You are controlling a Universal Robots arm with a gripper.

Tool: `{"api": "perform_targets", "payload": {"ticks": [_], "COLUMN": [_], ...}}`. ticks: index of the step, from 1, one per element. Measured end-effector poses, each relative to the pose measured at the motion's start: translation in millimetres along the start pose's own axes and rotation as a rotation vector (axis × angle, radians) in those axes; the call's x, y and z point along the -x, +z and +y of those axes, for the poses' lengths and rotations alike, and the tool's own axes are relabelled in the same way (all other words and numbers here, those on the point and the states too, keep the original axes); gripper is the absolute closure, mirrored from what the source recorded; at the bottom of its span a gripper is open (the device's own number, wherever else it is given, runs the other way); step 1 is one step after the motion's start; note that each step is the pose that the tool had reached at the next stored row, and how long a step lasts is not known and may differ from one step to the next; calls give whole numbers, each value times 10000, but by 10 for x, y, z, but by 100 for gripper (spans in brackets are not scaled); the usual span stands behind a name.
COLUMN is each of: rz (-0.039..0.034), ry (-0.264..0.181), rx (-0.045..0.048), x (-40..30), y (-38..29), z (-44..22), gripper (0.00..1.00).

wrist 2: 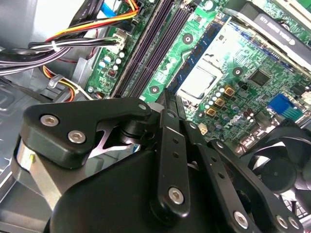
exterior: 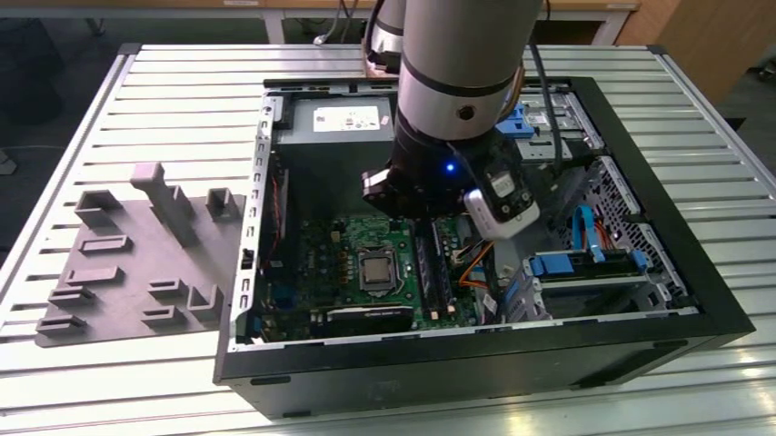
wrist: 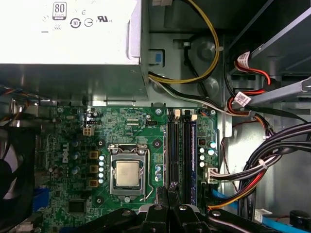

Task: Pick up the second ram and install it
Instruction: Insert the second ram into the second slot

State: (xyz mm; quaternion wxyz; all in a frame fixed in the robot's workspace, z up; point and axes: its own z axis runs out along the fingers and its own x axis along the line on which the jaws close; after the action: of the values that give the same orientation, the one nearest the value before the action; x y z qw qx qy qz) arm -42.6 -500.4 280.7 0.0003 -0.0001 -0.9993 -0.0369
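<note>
Blue-green second ram stands upright beside black slots.

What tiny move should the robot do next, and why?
Probably ease the tool straight down a little, slowly: it hovers right above the long black memory slots, lined up along them, beside the processor socket.

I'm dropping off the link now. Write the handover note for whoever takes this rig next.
Gripper: low inside the case, over the motherboard's memory slots, jaws shut.
Second ram: cannot tell whether it is between the jaws or already in a slot.
Grey tray: outside the case, at the exterior view's left.
Done: gripper is at the slots. Left: seating unconfirmed.
</note>
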Motion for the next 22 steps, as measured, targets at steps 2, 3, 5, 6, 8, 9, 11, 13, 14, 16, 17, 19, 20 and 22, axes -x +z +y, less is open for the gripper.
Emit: {"api": "perform_targets", "payload": {"ticks": [2,3,5,6,8,9,11,13,14,16,17,19,20,22], "rz": [0,1,0,1,0,0,1,1,0,0,1,0,1,1], "ry": [0,0,1,1,0,0,0,0,0,0,0,0,0,0], "rx": [-1,-4,-9,-11,-13,-12,-14,-13,-13,-13,-12,-12,-12,-13], "x": [0,0,0,0,0,0,0,0,0,0,0,0,0,0], "y": [11,16,27,32,42,47,54,62,67,75,79,89,94,105], "z": [-1,-1,-2,-2,-3,-3,-4,-5,-5,-6,-6,-7,-7,-8], "gripper": [89,89,89,89,89,89,89,89,89,89,89,89,89,89]}}
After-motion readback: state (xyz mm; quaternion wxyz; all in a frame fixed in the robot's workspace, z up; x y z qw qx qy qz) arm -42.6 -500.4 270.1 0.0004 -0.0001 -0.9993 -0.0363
